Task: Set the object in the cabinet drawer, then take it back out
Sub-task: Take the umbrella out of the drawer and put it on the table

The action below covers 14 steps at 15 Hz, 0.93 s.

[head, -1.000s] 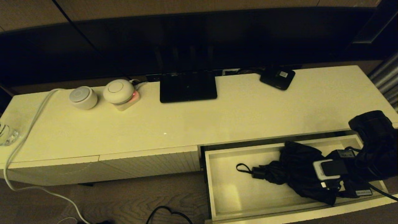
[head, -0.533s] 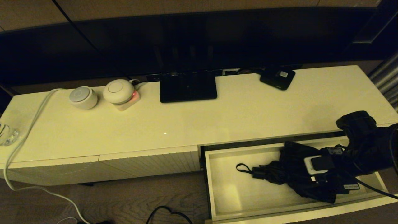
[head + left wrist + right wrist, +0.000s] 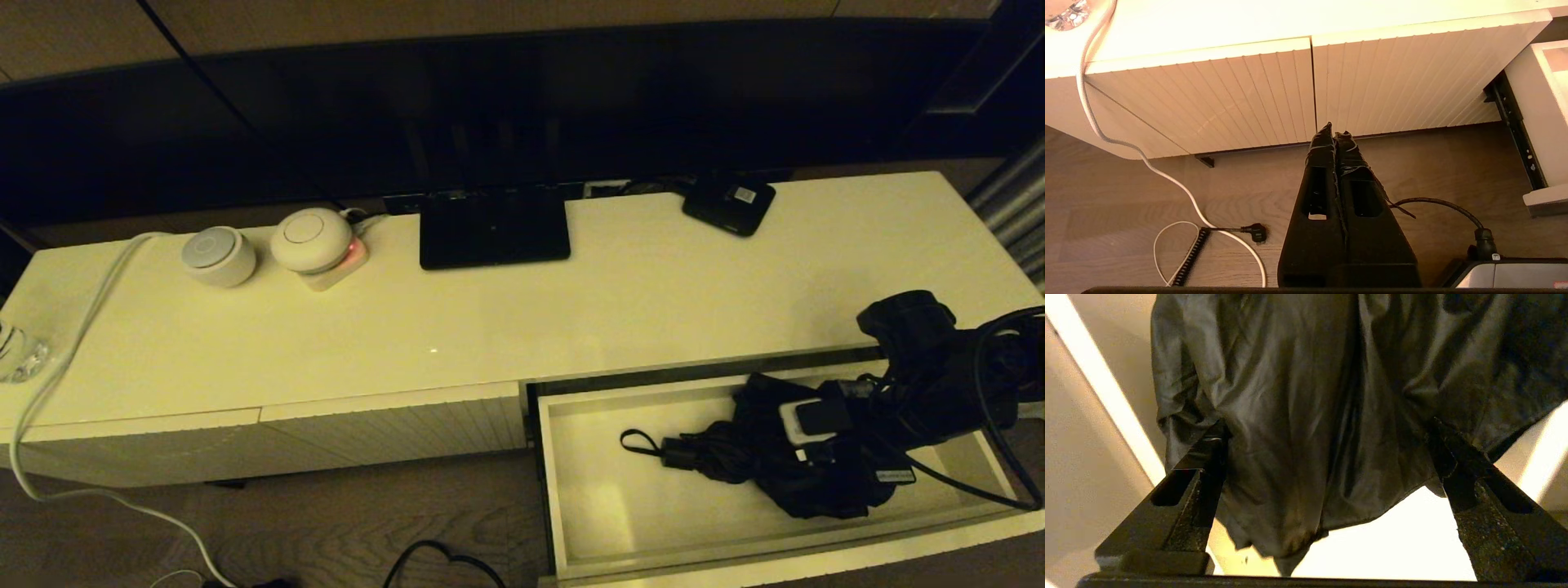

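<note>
The black compact umbrella [image 3: 735,445] lies in the open cream cabinet drawer [image 3: 735,557], its short handle [image 3: 678,452] and thin wrist loop [image 3: 637,442] pointing left. My right gripper [image 3: 788,457] reaches into the drawer from the right and sits over the bunched fabric. In the right wrist view that gripper [image 3: 1327,428] is open, its fingers [image 3: 1208,457] wide apart, with the umbrella fabric [image 3: 1306,408] filling the gap between them. My left gripper [image 3: 1334,132] is shut and empty, held low in front of the ribbed cabinet panels, out of the head view.
On the cabinet top stand a black screen base [image 3: 494,229], a small flat black box with a white label [image 3: 729,204], two round white devices [image 3: 218,256], a glass [image 3: 16,351] and a white cable [image 3: 82,327]. Ribbed panels [image 3: 1208,94] and floor cables [image 3: 1253,232] lie left of the drawer.
My right arm has moved left and down into the drawer, further along the umbrella's fabric. The umbrella's handle and loop stay where they were.
</note>
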Available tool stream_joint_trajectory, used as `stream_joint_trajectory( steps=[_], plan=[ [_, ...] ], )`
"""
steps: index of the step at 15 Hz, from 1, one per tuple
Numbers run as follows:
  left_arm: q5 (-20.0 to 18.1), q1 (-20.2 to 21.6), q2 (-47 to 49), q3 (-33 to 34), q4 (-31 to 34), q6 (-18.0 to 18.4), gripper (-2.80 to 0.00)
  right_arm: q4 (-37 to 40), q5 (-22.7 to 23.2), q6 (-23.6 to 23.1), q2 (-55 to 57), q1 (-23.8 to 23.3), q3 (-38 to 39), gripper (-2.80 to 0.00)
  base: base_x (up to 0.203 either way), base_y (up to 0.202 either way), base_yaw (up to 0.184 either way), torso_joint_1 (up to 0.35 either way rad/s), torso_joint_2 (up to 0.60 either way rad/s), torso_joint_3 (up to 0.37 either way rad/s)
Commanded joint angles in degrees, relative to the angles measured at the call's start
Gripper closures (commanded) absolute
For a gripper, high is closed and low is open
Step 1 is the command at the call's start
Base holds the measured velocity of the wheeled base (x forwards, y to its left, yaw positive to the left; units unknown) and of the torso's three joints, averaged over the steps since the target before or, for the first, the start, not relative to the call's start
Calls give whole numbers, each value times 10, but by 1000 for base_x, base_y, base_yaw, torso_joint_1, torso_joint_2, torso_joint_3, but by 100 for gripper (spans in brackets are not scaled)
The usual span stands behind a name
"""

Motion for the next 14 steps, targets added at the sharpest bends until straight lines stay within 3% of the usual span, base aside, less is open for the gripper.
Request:
stream_joint_trajectory(
  steps=[1,11,12,14],
  plan=[
    [0,0,0,2,0,0,0,-1,1,-4,12,3,-4,-280,0,0,0,0,0,0],
    [0,0,0,2,0,0,0,-34,1,9,26,6,27,-280,0,0,0,0,0,0],
    [0,0,0,2,0,0,0,-45,2,12,26,8,35,0,0,0,0,0,0,0],
    [0,0,0,2,0,0,0,-49,2,12,18,9,37,0,0,0,0,0,0,0]
  ],
)
